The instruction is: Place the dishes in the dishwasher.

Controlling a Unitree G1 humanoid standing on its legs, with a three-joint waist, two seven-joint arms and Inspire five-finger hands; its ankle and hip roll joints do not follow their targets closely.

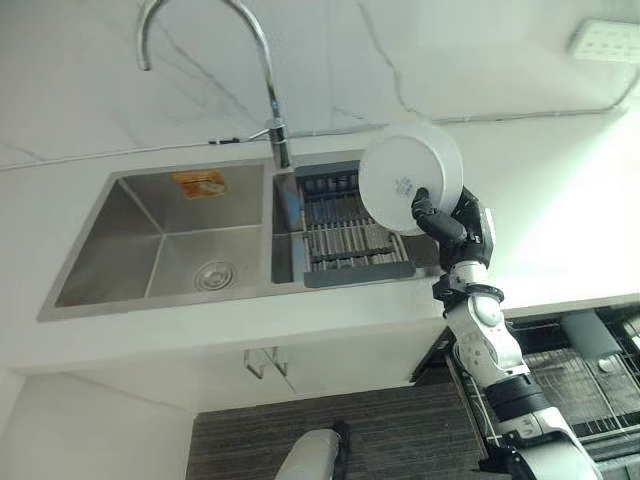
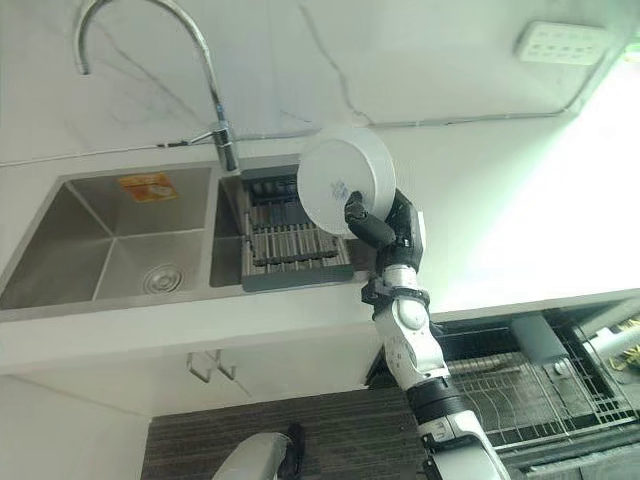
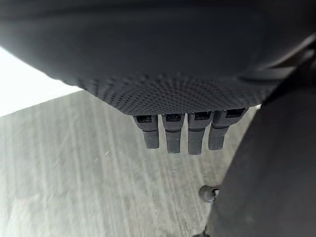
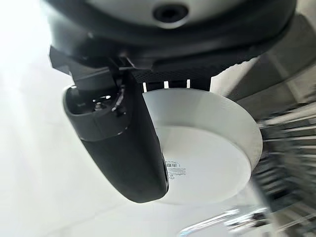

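**Op:** My right hand [image 1: 455,222] is clamped on a white plate [image 1: 408,176]: the thumb [image 4: 129,148] lies across the plate's underside, and the fingers sit behind it, so I judge the pinch mostly from the wrist view. The plate stands nearly on edge, bottom facing me, lifted above the right end of the sink [image 1: 110,255].

**Obs:** What's under it?

**Op:** A grey dish rack [image 1: 345,240] sitting in the sink's right basin; the plate overlaps the rack's far right corner in my view. The left basin has a drain [image 1: 213,275] and an orange sticker [image 1: 200,183] on its far wall. The faucet [image 1: 265,80] rises at the far side, between the basins.

**Obs:** And the dishwasher?

**Op:** Its wire rack [image 2: 540,390] is pulled out low on the near right, below the white counter [image 1: 560,210]. Something grey sits in it, though I can't make out what.

**Obs:** Left hand?

**Op:** My left hand [image 3: 182,94] hangs over the wood-grain floor [image 3: 74,173], fingers [image 3: 173,138] relaxed, holding nothing.
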